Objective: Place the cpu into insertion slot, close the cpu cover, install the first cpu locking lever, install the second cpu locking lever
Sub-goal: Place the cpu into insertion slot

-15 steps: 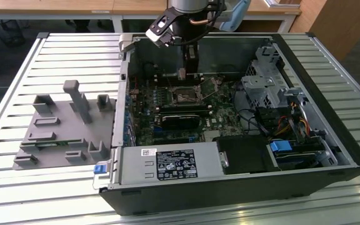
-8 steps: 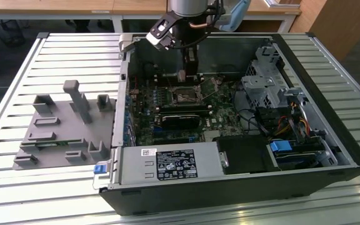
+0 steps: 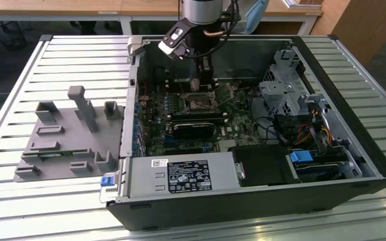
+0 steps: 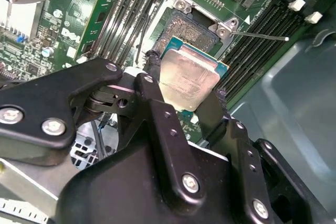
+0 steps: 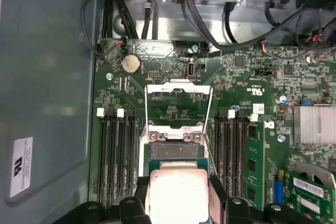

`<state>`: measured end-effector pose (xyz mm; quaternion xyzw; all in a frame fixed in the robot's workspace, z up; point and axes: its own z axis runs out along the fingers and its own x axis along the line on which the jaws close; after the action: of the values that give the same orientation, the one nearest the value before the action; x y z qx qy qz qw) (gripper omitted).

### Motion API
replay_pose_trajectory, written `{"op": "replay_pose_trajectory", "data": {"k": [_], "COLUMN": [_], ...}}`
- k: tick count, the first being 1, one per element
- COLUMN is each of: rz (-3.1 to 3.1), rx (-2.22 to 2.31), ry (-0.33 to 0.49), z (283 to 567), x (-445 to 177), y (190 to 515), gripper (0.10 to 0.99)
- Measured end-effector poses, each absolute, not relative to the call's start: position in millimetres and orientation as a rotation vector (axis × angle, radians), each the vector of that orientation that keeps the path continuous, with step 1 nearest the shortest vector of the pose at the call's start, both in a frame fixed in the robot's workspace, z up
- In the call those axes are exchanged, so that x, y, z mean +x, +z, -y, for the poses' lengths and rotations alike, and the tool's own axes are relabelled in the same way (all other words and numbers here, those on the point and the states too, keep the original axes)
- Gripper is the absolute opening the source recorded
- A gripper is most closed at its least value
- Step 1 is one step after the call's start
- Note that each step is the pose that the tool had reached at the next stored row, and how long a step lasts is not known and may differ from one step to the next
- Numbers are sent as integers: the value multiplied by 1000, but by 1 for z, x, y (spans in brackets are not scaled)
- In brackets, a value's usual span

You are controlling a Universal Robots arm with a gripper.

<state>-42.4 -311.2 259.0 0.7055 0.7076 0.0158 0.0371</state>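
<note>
Your pincer [image 4: 185, 78] clamps the flat silvery cpu [image 4: 191, 85] over the dark insertion slot [image 4: 190, 24]. The first wrist view shows the thin metal cpu cover [image 5: 178, 88] open.

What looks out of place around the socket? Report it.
Nothing stands out. The tool grips the cpu by opposite edges near the bare insertion slot; the cpu cover stands open, and nothing looks bent or spilled.
</note>
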Motion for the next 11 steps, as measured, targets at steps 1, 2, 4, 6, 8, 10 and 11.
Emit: {"op": "replay_pose_trajectory", "data": {"k": [1, 2, 4, 6, 8, 10, 11], "rz": [-2172, -2172, -2171, -2167, -2165, -2164, -2164], "rx": [2165, 2165, 2167, 2166, 2165, 2166, 2166], "ry": [48, 48, 48, 44, 42, 41, 41], "z": [311, 311, 311, 311, 311, 311, 311], "x": [-42, -42, -42, -42, -42, -42, -42], "y": [257, 255, 252, 249, 246, 242, 240], "gripper": [529, 529, 529, 529, 529, 529, 529]}}
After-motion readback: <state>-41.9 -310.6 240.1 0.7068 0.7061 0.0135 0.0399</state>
